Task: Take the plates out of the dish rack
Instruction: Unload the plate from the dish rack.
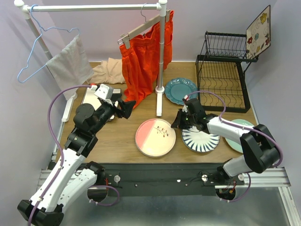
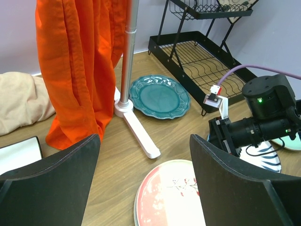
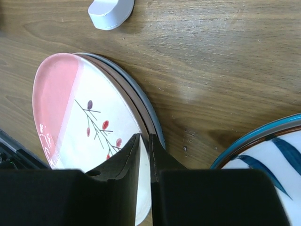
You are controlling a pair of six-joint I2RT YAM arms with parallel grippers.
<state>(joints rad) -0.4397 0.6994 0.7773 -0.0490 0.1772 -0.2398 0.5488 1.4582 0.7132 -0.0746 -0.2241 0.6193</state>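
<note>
Pink-and-cream plate (image 3: 70,103) lies flat, right hand (image 3: 145,139) pinched together over its rim.

Pale lilac walls (image 1: 103,33) close in this corner at the back and on both sides, under soft, even light. A brown wood-grain table (image 1: 122,136) fills the middle. On it stands a white tubular clothes rail (image 1: 94,7) (one foot planted mid-table). The rail carries an orange garment (image 1: 141,61) on a wooden hanger (image 1: 141,30) and a blue wire hanger (image 1: 29,54). A pale grey cloth (image 1: 70,66) hangs at the left, and a beige cloth (image 1: 107,71) lies crumpled behind.
</note>
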